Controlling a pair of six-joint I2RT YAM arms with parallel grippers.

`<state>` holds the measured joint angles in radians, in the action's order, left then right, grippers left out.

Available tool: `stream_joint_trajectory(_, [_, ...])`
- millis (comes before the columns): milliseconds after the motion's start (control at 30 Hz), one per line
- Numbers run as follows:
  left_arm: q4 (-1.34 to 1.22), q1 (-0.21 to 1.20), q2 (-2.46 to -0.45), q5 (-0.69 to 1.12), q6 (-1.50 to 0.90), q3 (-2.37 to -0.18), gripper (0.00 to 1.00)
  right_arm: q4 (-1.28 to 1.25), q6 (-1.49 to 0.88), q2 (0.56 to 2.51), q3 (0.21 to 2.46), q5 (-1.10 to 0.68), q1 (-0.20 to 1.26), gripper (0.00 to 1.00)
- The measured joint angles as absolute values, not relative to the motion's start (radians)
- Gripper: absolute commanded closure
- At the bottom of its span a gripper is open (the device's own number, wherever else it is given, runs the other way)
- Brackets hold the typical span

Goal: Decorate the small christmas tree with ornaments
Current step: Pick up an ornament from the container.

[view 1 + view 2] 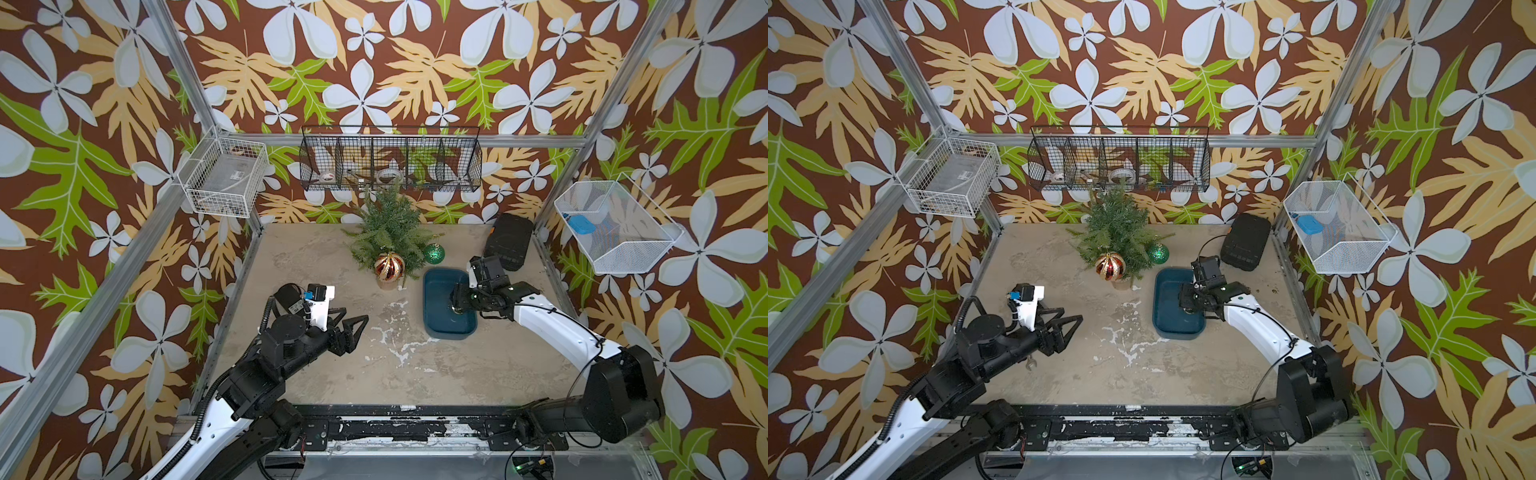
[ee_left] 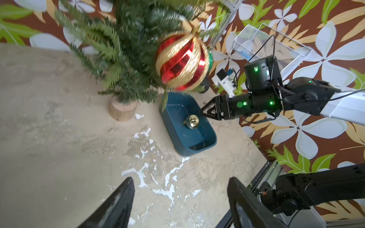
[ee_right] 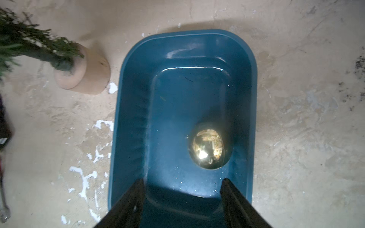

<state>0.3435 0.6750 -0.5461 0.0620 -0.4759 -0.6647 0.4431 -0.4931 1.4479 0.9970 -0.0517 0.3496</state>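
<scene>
One small christmas tree (image 1: 388, 226) on the table (image 1: 316, 374); three ornaments (image 1: 1110, 266): red-and-gold bauble (image 1: 389, 266) and green bauble (image 1: 434, 253) hang on it; gold bauble (image 3: 207, 149) lies in one blue bin (image 1: 432, 279); left end effector (image 1: 356, 314) and right end effector (image 3: 183, 179) gape empty.

Soft, even light; both top views sharp. Left wrist view blurs the small christmas tree (image 2: 126, 49); gold bauble (image 3: 207, 149) glints.
</scene>
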Motion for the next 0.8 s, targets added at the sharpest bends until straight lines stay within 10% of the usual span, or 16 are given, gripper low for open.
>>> stream_joint_trajectory(800, [0.243, 0.674, -0.523, 0.113, -0.627, -0.495, 0.25, 0.378, -0.498, 1.608, 0.984, 0.049, 0.387, 0.32])
